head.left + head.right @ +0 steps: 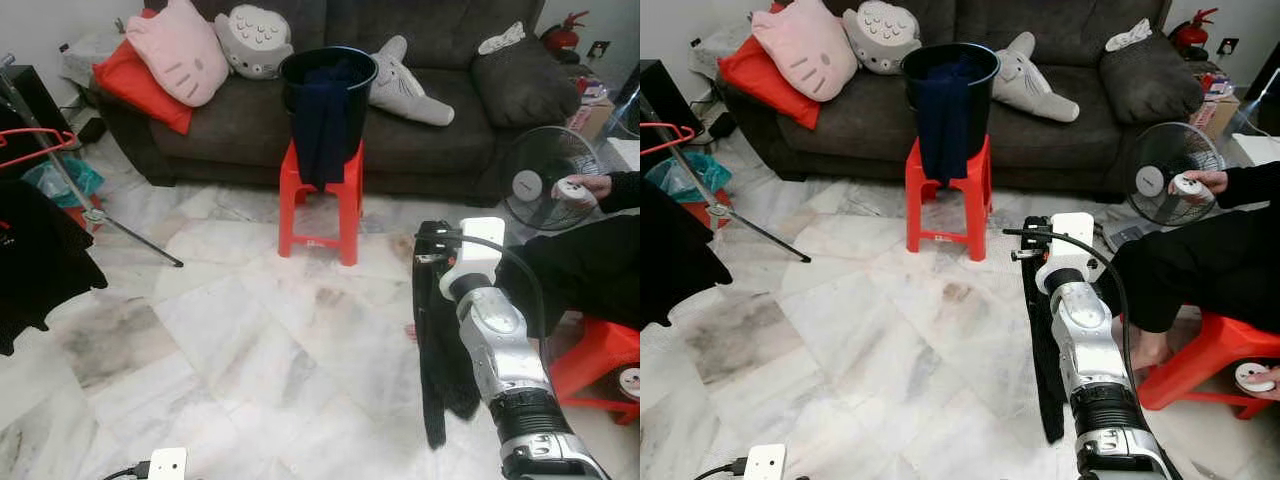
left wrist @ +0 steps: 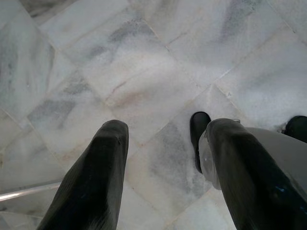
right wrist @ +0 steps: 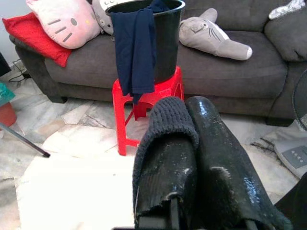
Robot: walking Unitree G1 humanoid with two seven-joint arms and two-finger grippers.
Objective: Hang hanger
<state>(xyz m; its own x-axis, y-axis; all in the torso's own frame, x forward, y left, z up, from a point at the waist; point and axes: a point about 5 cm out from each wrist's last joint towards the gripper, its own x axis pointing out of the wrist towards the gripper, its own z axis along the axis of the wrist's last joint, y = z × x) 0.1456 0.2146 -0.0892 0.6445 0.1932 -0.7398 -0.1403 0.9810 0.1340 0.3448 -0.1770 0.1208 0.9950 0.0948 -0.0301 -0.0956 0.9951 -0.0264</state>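
My right gripper [image 3: 189,120] is raised in front of me at the right and is shut on a dark knitted garment [image 1: 440,370]. The garment wraps over one finger [image 3: 165,124] and hangs down toward the floor. A red hanger [image 1: 40,145] hangs at the far left on a slanted metal rack pole [image 1: 60,170], with a black garment [image 1: 35,255] hanging below it. My left gripper [image 2: 168,127] is open over bare marble floor, with nothing between its fingers.
A black bucket [image 1: 328,80] draped with navy cloth [image 1: 322,130] stands on a red stool [image 1: 320,210] before the dark sofa [image 1: 430,130]. A person [image 1: 580,270] sits at the right on another red stool, beside a fan [image 1: 548,180]. The white housing of my left arm shows at the bottom edge of my view.
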